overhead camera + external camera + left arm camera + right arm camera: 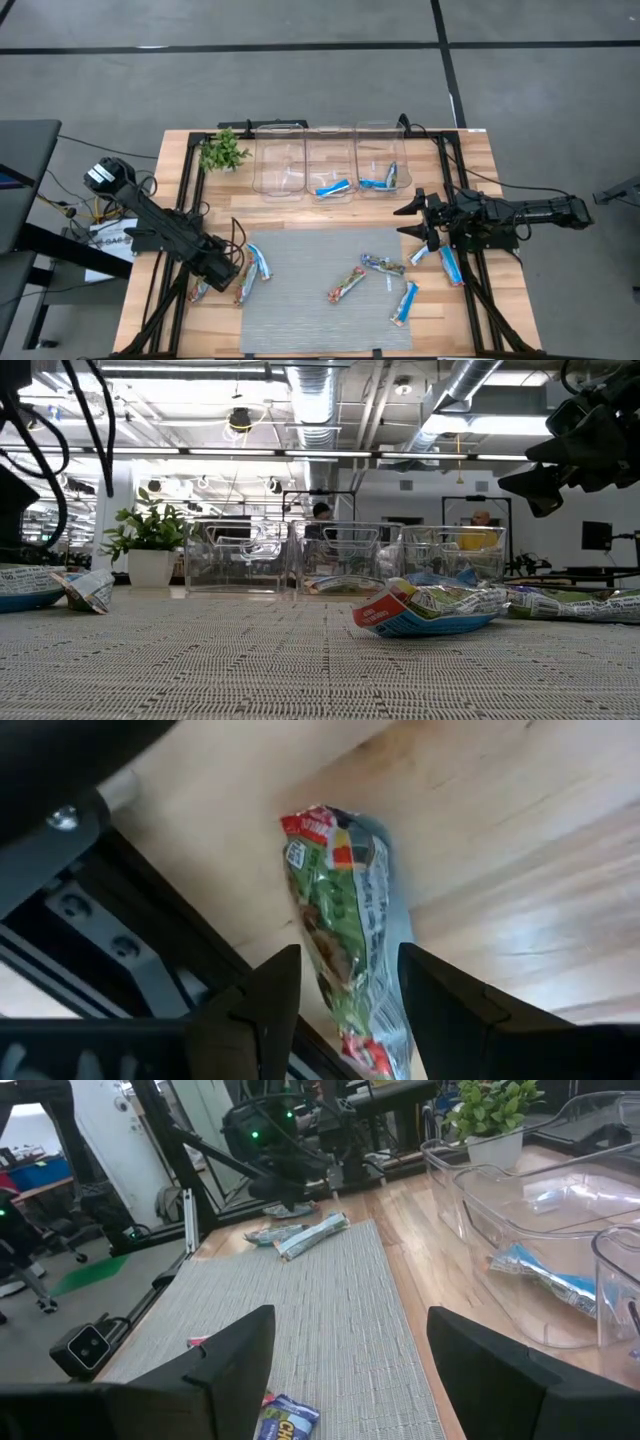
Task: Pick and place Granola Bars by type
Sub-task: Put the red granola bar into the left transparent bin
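The left gripper hangs low over the table's left edge, its two fingers partly open on either side of a red-and-green granola bar that lies on the bare wood beside the dark frame rail. The fingers straddle the bar without touching it, so the step in hand appears to be the pick of this one bar, with the grasp not yet made.

The right gripper waits above the table's right side, just in front of the three clear bins, its fingers wide apart and holding nothing.

Sorting is only partly done. One blue-and-white bar lies in the middle bin and another, with a darker one beside it, in the right-hand bin; the left-hand bin looks empty. The remaining bars are loose: two at the left edge of the grey mat, near the left gripper, a red-and-green one mid-mat, a silvery one and a blue one further right, and two more on the wood below the right gripper. A potted plant stands beside the bins.

The next move probably calls for the left gripper to sink a little and close squarely across the bar's narrow width, taking care that the rail alongside does not foul a finger, then to lift and carry it to the bin for its type.
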{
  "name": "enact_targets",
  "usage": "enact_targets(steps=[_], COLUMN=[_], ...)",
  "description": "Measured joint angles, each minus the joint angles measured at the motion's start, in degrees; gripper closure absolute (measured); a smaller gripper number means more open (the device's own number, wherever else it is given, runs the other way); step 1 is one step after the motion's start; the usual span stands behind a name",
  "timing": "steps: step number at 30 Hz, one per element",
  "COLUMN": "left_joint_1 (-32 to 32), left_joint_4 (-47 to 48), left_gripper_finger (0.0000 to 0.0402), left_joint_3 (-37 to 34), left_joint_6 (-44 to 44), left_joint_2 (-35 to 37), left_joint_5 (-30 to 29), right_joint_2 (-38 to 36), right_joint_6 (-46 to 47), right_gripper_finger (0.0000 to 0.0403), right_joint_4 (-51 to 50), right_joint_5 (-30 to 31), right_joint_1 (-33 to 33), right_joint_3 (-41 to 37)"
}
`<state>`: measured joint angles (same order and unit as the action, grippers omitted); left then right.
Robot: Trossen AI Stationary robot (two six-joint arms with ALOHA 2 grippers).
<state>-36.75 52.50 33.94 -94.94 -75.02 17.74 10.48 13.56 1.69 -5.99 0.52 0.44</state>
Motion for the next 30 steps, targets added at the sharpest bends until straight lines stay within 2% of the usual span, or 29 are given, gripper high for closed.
enact_targets(steps=[13,24,27,30], left_joint_1=[0.03,0.04,0.04,0.23], left_joint_4=[-8.26,-10.00,-9.72,-9.96], left_gripper_finger=[0.0244,0.0351,0.0362,0.0361], left_joint_3=[-5.12,-5.11,-4.26,-3.16], left_joint_6=[-0.93,0.51,0.84,1.23], left_joint_2=[0.20,0.13,0.29,0.98], left_joint_5=[-0.56,-2.56,-4.31,-8.89], right_joint_2=[0.00,0.00,0.00,0.00], right_joint_6=[0.00,0.00,0.00,0.00], right_gripper_finger=[0.0148,0.0148,0.0148,0.0148], right_joint_4=[0.00,0.00,0.00,0.00], right_joint_5=[0.01,0.01,0.01,0.01], right_joint_1=[0.01,-0.01,0.00,0.00], right_joint_3=[0.01,0.01,-0.01,0.01])
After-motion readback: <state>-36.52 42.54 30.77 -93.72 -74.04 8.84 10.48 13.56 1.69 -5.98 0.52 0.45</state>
